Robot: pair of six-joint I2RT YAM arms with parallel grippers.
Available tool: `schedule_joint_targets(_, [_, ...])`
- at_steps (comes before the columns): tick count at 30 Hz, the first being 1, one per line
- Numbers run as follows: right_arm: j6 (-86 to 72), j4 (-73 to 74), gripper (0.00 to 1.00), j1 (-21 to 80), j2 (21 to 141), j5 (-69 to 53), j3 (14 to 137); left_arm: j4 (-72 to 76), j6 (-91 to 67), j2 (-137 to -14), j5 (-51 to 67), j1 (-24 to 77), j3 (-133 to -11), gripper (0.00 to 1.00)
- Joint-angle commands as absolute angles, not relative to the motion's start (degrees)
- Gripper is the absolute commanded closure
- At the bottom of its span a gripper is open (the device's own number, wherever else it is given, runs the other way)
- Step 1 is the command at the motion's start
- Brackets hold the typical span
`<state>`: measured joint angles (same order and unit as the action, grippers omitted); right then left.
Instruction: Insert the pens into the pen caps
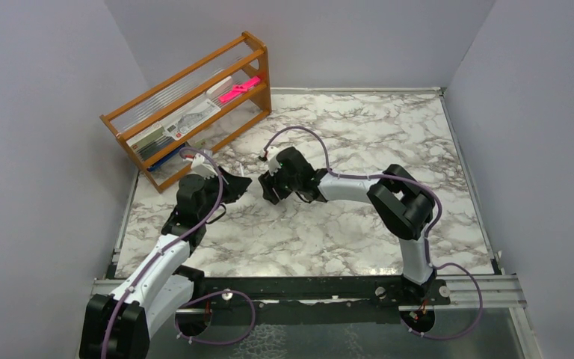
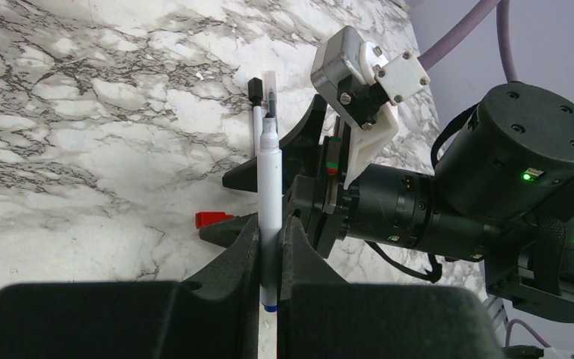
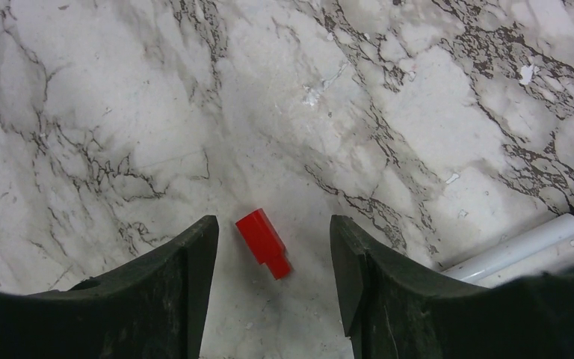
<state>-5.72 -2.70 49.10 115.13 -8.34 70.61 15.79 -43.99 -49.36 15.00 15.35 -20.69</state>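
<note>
Pen (image 2: 270, 187) in hand, cap waiting: the left fingers (image 2: 243, 247) are clamped on a white-barrelled pen low on its length, its free end pointing away toward the right arm. Just beyond, on the marble desk (image 3: 82, 90), the red cap (image 3: 263, 243) lies on its side, skewed, in the gap between the right fingers (image 3: 187, 277), which stand apart on either side of it and touch nothing. Two more pens (image 2: 261, 101) lie side by side farther along the desk, and a wooden rack (image 1: 194, 105) holding a pink object (image 1: 239, 90) stands at the far left corner.

The step in hand looks to be picking up the cap. It would go best if the right fingers come down evenly, close across the cap's wider body and leave its mouth clear. The cap's slant suggests squaring the wrist to it first. The left grip should hold firm, so cap and pen can meet on one line.
</note>
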Motion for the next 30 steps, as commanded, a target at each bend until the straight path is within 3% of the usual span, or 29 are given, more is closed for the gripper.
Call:
schedule_joint_targets(1, [-2.3,-0.8,0.44,50.0,116.8,-4.9,71.6,16.9,-43.9,-48.3,16.6,14.5,-19.7,1.00])
schedule_joint_targets(13, [-1.3,-1.0,0.57,51.5,117.0,-3.6,69.9,16.8,-44.0,-48.2,17.4,13.6,-19.8,1.00])
schedule_joint_targets(19, [-2.0,-1.0,0.73,51.9,118.0,-3.6,70.2,16.8,-44.2,-47.7,17.8,13.4,-19.4,1.00])
schedule_joint_targets(24, [-4.2,-0.1,0.98,51.9,118.2,-1.7,70.5,16.3,-44.3,-47.0,18.1,13.3,-19.3,1.00])
schedule_joint_targets(30, [-10.1,-3.2,0.99,51.8,112.4,-1.2,67.1,19.6,-45.8,-47.2,21.8,13.3,-18.5,1.00])
